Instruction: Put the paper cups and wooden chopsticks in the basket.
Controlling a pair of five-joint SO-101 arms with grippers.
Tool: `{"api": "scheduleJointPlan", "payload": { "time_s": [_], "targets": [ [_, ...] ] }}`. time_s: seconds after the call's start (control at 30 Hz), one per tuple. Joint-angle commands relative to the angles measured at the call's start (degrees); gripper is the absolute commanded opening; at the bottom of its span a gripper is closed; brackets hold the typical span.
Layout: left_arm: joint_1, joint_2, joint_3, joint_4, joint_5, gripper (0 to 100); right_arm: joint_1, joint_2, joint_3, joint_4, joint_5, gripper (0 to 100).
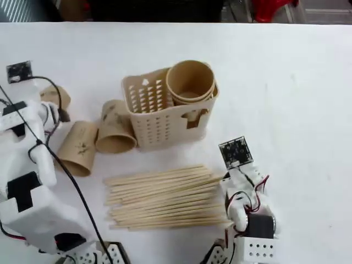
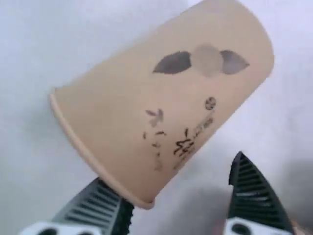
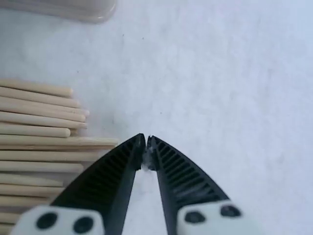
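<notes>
Wide-spread left gripper (image 2: 173, 183) at rim of 1 sideways paper cup (image 2: 161, 112), leaf mark and unreadable dark print on it, right gripper (image 3: 145, 144) pressed together beside wooden chopsticks (image 3: 34, 142), stacked cups (image 1: 190, 82) in basket (image 1: 165, 126)

The left arm (image 1: 27, 165) stands well to the left of the basket (image 1: 159, 118), bent forward, with its wrist reaching toward the far side of the counter (image 1: 297, 82). The left gripper (image 2: 168, 169) points down at the counter, its two dark ribbed fingers (image 2: 249, 186) spread wide apart. The right arm (image 1: 250, 214) sits on the near side of the basket, a little to its right, its wrist tilted down. The right gripper (image 3: 146, 139) hangs just above the counter, its fingers (image 3: 112, 181) pressed together at the tips and holding nothing.
</notes>
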Motion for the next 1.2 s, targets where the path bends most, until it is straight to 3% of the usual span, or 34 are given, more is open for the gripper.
{"api": "scheduleJointPlan", "payload": {
  "time_s": [0.0, 0.23, 0.37, 0.5, 0.63, 0.8, 0.97, 1.17],
  "targets": [
    [2.15, -0.13, -2.64, -3.25, 0.18, 18, 0.22, -0.13, -0.26, -1.19, 0.26, 1.7],
    [2.42, 0.31, -2.20, -9.85, -0.79, 2, 0.22, -0.13, -0.26, -1.27, 0.26, 1.7],
    [2.33, -0.31, -2.64, -9.41, -6.33, 2, 0.22, -0.13, -0.26, -1.27, 0.35, 1.7],
    [1.71, -1.54, -2.73, -9.05, -6.77, 2, 0.22, -0.13, 0.00, -2.07, 0.62, 1.7],
    [0.84, -9.45, -4.22, -0.26, -6.77, 2, 0.22, -0.13, 2.46, -6.20, 0.70, 1.7],
    [1.54, -26.24, -15.38, 19.52, -6.68, 2, 0.22, -0.13, 2.46, -6.46, 0.70, 1.7],
    [10.07, -39.25, -31.21, 36.48, -6.77, 2, 0.57, -0.13, 2.46, -6.73, 0.70, 1.7],
    [36.44, -42.59, -43.52, 49.05, -6.24, 2, 0.57, -0.13, 2.37, -6.73, 0.70, 1.7]
  ]
}}
